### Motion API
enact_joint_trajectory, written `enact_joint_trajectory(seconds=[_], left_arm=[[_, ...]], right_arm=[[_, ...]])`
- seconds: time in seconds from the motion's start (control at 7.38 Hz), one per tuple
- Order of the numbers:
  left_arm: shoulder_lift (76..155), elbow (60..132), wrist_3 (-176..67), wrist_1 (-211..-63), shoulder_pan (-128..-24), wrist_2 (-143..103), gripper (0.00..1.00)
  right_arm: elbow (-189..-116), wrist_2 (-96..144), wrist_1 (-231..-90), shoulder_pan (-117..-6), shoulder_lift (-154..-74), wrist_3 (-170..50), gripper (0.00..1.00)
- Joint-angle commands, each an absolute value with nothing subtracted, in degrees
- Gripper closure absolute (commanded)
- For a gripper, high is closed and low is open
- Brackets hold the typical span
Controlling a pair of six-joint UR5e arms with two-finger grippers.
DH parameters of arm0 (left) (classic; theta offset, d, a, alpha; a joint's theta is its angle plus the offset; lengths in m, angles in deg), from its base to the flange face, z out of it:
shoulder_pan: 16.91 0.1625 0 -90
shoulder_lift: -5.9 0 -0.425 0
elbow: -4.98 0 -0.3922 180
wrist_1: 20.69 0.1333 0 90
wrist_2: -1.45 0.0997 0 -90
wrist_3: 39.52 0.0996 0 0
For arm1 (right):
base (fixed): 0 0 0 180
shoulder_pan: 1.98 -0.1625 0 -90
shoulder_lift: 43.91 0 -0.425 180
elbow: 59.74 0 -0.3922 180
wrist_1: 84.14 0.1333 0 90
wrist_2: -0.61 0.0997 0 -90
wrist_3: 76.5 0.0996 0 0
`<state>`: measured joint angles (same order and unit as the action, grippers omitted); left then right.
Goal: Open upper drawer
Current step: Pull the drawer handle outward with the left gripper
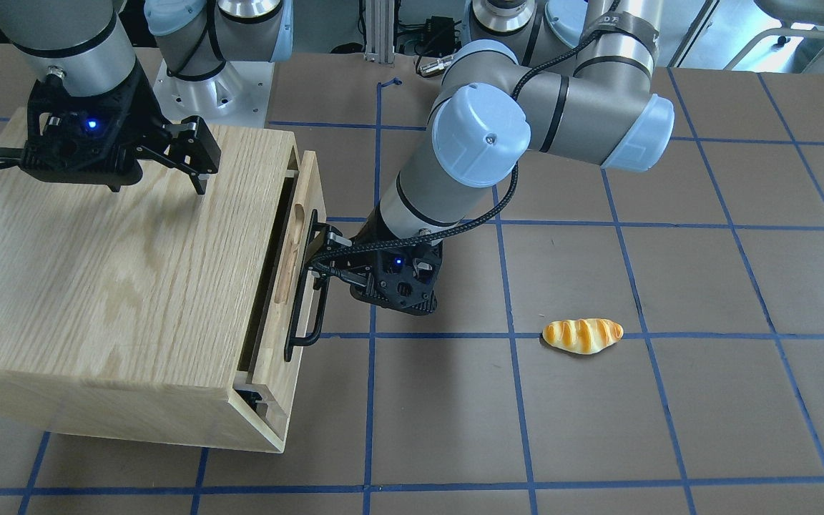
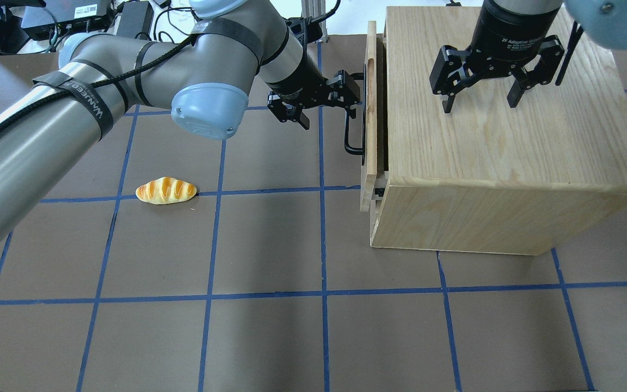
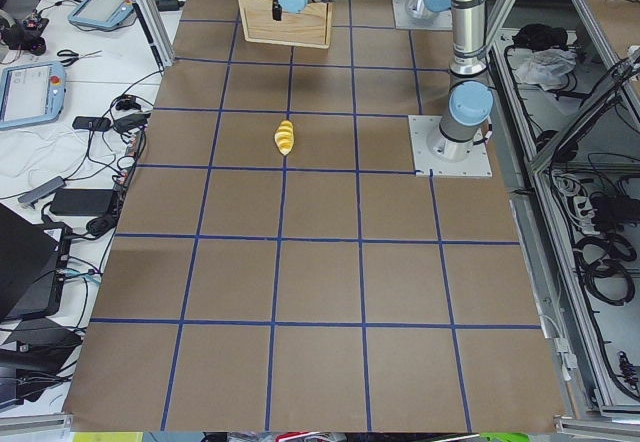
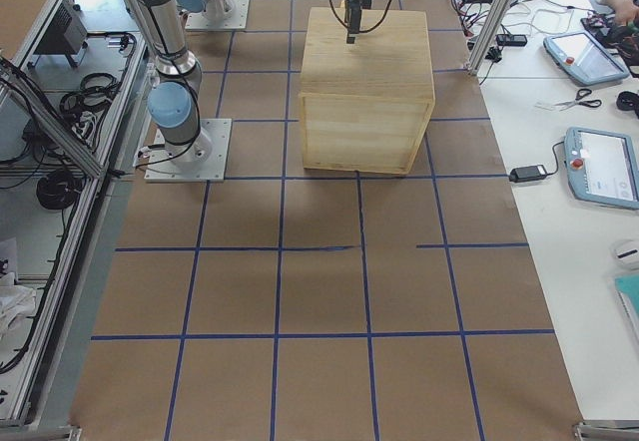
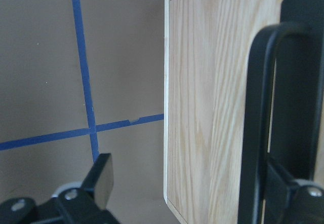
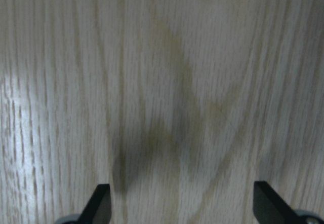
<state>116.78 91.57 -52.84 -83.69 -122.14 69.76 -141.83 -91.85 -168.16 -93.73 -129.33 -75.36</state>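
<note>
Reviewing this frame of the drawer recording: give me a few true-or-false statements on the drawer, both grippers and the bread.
1. The upper drawer stands slightly out of the cabinet. True.
2. The left gripper is open, with the handle between its fingers. True.
3. The right gripper is shut on the handle. False: it is open over the cabinet top.
4. The bread roll lies in the drawer. False: it lies on the table, apart from the cabinet.

Strap [image 2: 82, 98] on left arm: "VANEED" (tail unclear). Right pincer [image 2: 479, 103] body: "2F Adaptive".
</note>
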Motion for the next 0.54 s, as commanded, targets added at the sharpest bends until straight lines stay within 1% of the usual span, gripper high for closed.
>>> enact_joint_trajectory(seconds=[0.0, 0.41], left_arm=[[116.64, 92.34, -51.30, -83.70, -121.50, 70.44, 0.00], [116.03, 92.43, -48.84, -85.98, -118.95, 72.02, 0.00]], right_arm=[[-141.83, -91.85, -168.17, -93.74, -129.33, -75.35, 0.00], [-141.83, -91.85, -168.17, -93.74, -129.33, -75.35, 0.00]])
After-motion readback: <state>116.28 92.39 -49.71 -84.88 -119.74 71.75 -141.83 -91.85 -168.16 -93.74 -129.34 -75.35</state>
